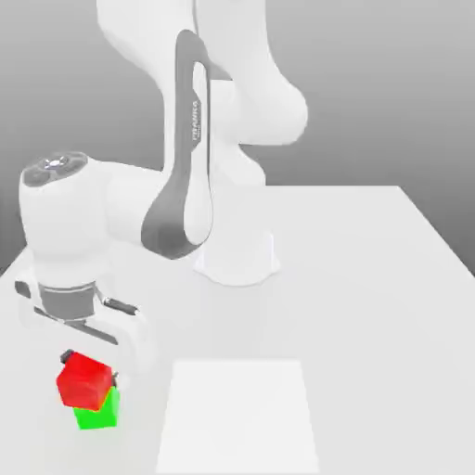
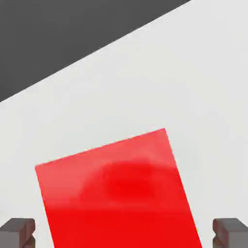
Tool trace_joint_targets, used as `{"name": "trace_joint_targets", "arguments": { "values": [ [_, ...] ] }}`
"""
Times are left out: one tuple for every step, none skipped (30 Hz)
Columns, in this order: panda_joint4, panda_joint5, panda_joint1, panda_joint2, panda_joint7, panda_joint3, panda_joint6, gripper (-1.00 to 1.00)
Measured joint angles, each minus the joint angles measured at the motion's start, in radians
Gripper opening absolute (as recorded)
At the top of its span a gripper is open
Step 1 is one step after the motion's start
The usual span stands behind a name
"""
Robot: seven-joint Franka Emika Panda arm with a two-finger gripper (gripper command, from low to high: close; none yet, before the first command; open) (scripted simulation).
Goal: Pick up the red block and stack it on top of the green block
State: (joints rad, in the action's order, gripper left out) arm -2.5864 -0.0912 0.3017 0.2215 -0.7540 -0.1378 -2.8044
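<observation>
On top of the small matte green cube (image 1: 97, 410) sits the small matte red cube (image 1: 84, 379), slightly askew; the gripper (image 1: 91, 365) jaws stand wide apart, gripping nothing, apparently releasing it.

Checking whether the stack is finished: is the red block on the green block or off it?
On. The red block sits atop the green block, turned slightly against it; the open gripper has fingertips standing clear of its sides.

Green block (image 1: 98, 414) mostly hidden — probably beneath red block (image 1: 84, 379).

"FRANKA" lettering (vertical) on the arm (image 1: 195, 121)
</observation>
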Motion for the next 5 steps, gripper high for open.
{"name": "trace_joint_targets", "arguments": {
  "values": [
    [-0.001,0.005,-0.001,-0.012,-0.003,-0.002,0.011,1.00],
    [-0.002,0.016,-0.005,-0.036,-0.011,-0.008,0.034,1.00],
    [-0.003,0.029,-0.007,-0.066,-0.020,-0.013,0.062,1.00],
    [-0.005,0.044,-0.008,-0.099,-0.031,-0.016,0.093,1.00],
    [-0.006,0.058,-0.007,-0.134,-0.042,-0.019,0.125,1.00]
  ]
}}
